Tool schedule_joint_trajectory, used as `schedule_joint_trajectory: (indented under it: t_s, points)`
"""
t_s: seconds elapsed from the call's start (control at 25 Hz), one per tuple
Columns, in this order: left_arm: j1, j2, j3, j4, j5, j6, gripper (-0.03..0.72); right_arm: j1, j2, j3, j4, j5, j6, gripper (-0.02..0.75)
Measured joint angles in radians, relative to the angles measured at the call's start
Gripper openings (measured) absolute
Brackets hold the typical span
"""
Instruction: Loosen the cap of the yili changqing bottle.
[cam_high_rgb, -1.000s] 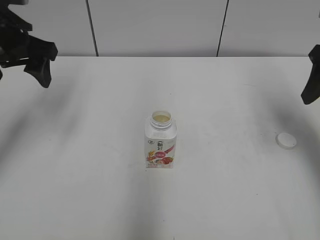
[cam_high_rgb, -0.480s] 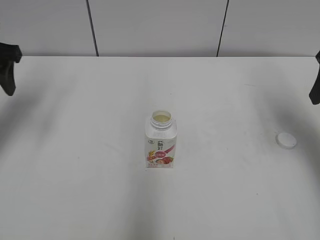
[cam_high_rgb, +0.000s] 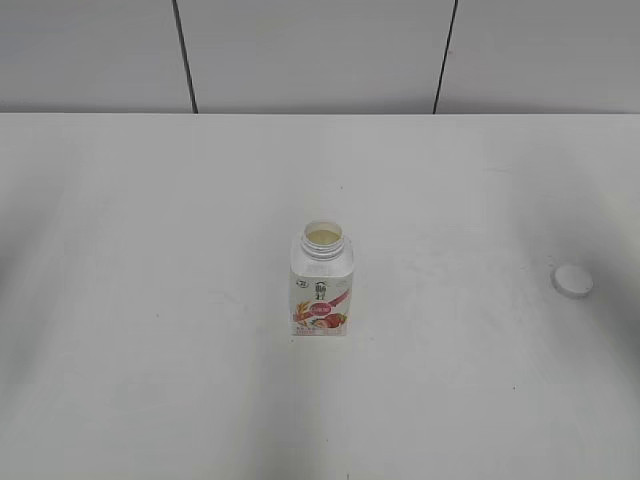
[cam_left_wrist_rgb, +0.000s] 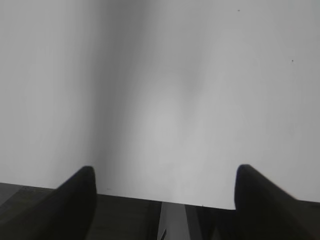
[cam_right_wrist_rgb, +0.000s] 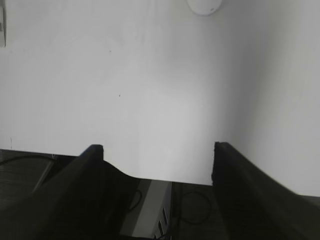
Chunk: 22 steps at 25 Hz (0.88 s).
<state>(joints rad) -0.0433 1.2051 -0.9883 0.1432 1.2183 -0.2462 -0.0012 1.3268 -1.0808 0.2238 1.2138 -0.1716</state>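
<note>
The yili changqing bottle (cam_high_rgb: 321, 283) stands upright in the middle of the white table, its wide neck open with pale liquid showing inside. The white cap (cam_high_rgb: 572, 281) lies flat on the table far to the right of the bottle; it also shows at the top edge of the right wrist view (cam_right_wrist_rgb: 205, 6). Neither gripper shows in the exterior view. My left gripper (cam_left_wrist_rgb: 164, 172) is open and empty above the table's near edge. My right gripper (cam_right_wrist_rgb: 158, 147) is open and empty, also over the table's edge, with the cap well ahead of it.
The white table (cam_high_rgb: 150, 200) runs back to a grey panelled wall (cam_high_rgb: 300, 50). In both wrist views the table's front edge and dark floor lie just below the fingers. A sliver of the bottle's label shows at the far left of the right wrist view (cam_right_wrist_rgb: 2, 27).
Both arms have drawn outward and left the exterior view: the left one off the left side, the right one off the right side. Bottle and cap have not moved.
</note>
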Motion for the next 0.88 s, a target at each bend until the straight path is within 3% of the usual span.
schedule_joint_trajectory:
  t_s: [0.2, 0.52, 0.88]
  points:
    - [0.000, -0.310, 0.134, 0.001, 0.000, 0.005, 0.514, 0.000, -0.164, 0.115, -0.002, 0.003, -0.010, 0.531]
    - [0.000, -0.802, 0.303, -0.021, -0.002, 0.138, 0.512, 0.000, -0.456, 0.282, -0.003, 0.004, -0.020, 0.531]
    - [0.000, -1.132, 0.375, -0.044, -0.039, 0.195, 0.512, 0.000, -0.792, 0.465, -0.005, -0.035, -0.036, 0.531]
